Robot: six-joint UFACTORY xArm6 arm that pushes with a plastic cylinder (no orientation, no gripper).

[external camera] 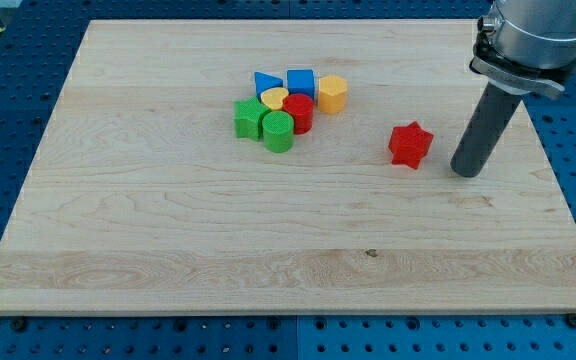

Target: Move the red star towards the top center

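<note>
A pale wooden board (268, 230) lies on a blue perforated bench and fills most of the view. The arm carries no jaws at all; it ends in a straight dark rod, so nothing can be open, closed or gripping. The rod's tip (465, 172) rests on the board at the right, just beside the red star (410, 145) on that block's right and slightly nearer side, with a narrow gap between them. The red star stands alone, right of the board's middle and well apart from the cluster further left and farther back. That cluster packs together a blue block (266, 82), a blue cube (301, 82), a yellow hexagonal block (332, 93), a yellow heart-like block (274, 98), a red cylinder (299, 113), a green block (249, 118) and a green cylinder (278, 131). The tip's placement suits a push leftward and away, probably the approach chosen, since the far centre lies up and left of the star. A risk is the star drifting into the yellow hexagonal block.
</note>
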